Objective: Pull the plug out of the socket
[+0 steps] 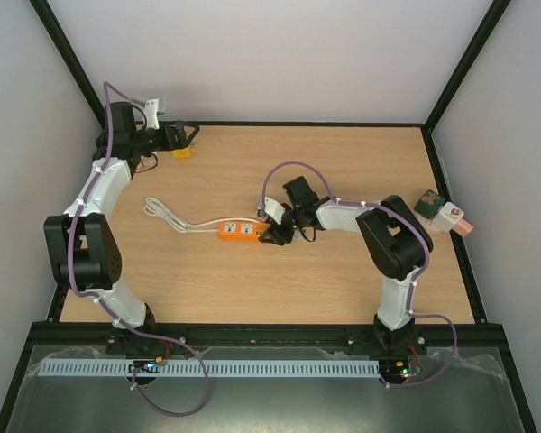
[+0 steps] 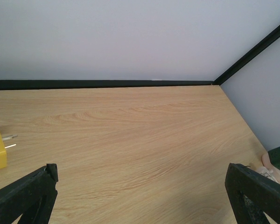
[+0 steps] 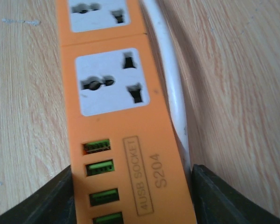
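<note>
**Plug out, lying well away from the strip**

The wooden table point(image 1: 343, 162) carries the orange power strip point(image 1: 237, 231) near its middle. From overhead, the right gripper point(image 1: 275, 234) sits at the strip's right end. Only its wrist camera shows the fingers point(image 3: 42, 200) clenched across the USB end, with the white cord point(image 3: 170, 93) pinched alongside and the sockets point(image 3: 111, 81) empty. The left gripper point(image 2: 141, 172) is released, well left of and beyond the strip. The yellow plug point(image 1: 181, 152) lies just beside it, its prongs visible only from the left wrist.

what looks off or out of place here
Both outlets on the orange power strip are empty; the yellow plug lies loose at far left, prongs bare. The white cord runs along the strip's side, inside the right gripper.
</note>
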You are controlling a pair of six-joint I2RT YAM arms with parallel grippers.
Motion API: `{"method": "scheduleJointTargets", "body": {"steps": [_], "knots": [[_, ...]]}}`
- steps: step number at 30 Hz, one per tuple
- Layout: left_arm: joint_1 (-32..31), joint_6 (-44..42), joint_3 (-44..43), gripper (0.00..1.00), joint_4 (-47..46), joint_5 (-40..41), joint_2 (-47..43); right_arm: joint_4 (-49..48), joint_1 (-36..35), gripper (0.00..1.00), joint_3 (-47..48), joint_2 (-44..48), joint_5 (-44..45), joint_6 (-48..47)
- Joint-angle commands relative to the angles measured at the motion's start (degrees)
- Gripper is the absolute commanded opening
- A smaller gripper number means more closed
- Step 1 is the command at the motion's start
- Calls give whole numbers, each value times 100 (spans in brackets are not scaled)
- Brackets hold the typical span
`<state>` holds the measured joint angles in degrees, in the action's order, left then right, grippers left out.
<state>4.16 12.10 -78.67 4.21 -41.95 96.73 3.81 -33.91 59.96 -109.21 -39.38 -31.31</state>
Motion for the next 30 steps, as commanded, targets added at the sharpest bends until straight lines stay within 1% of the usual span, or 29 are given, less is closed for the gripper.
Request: {"method": "scheduleJointTargets", "body": {"steps": [1,2,4,7,11,16,22,26,30], "knots": [[23,21,31,100,-89,-6,-163,335,174,51,117,73,18,-142],[23,14,36,100,-83,-6,-167,395,287,48,184,51,-150,-131],[23,-4,29,100,-66,7,-175,537,447,44,385,-23,-334,-48],[32,-34,28,100,-60,29,-189,804,616,43,741,-157,-477,-19],[32,-9,10,100,-77,17,-181,1519,623,45,1246,-281,3,-534],[20,50,8,99,-137,-48,-145,2308,623,53,1348,-285,394,-1415],[30,65,7,100,-135,-58,-149,2373,623,51,1278,-270,601,-1492],[32,-7,6,100,-85,-50,-194,2499,623,47,1244,-286,590,-1494],[36,-23,34,100,-80,-41,-224,2361,657,45,1162,-299,800,-1103]]}}
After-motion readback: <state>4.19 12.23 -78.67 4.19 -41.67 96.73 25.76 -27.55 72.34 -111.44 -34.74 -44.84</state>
